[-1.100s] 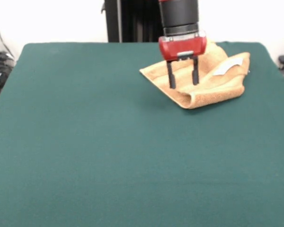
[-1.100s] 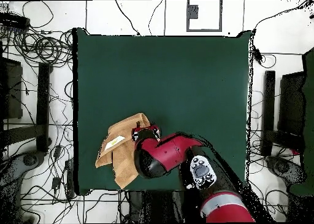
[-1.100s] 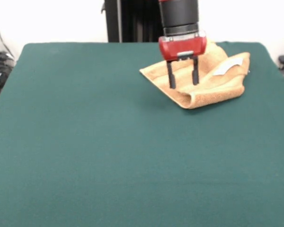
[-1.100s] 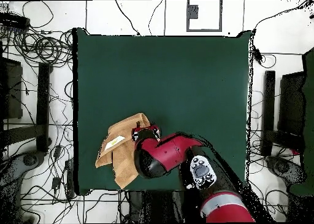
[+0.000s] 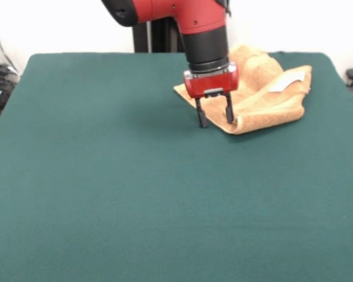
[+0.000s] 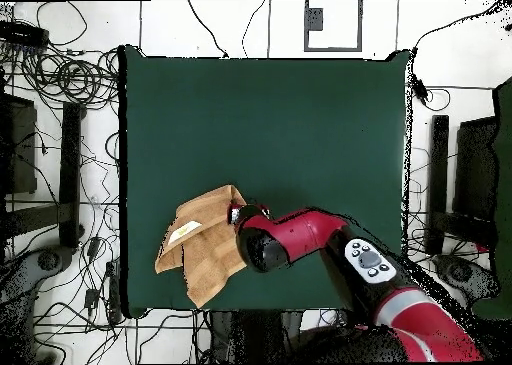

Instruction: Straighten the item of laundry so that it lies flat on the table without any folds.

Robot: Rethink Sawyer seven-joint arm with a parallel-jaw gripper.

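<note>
The orange-tan towel (image 5: 265, 94) lies crumpled and folded over itself at the far right of the green table (image 5: 106, 176). Its white label (image 5: 288, 79) faces up. My gripper (image 5: 215, 116) hangs at the towel's left near edge, low over the table. It is open: one finger (image 5: 229, 111) is in front of the towel's folded edge, the other (image 5: 201, 116) is over bare cloth. Nothing is held. In the overhead view the towel (image 6: 200, 249) lies at the table's (image 6: 300, 121) lower left, and the red arm (image 6: 300, 236) covers most of the gripper.
The towel reaches close to the table's edge on the robot's side (image 6: 215, 303). Cables and stands (image 6: 60, 81) lie on the floor round the table. The robot's pedestal (image 5: 156, 35) stands behind the far edge.
</note>
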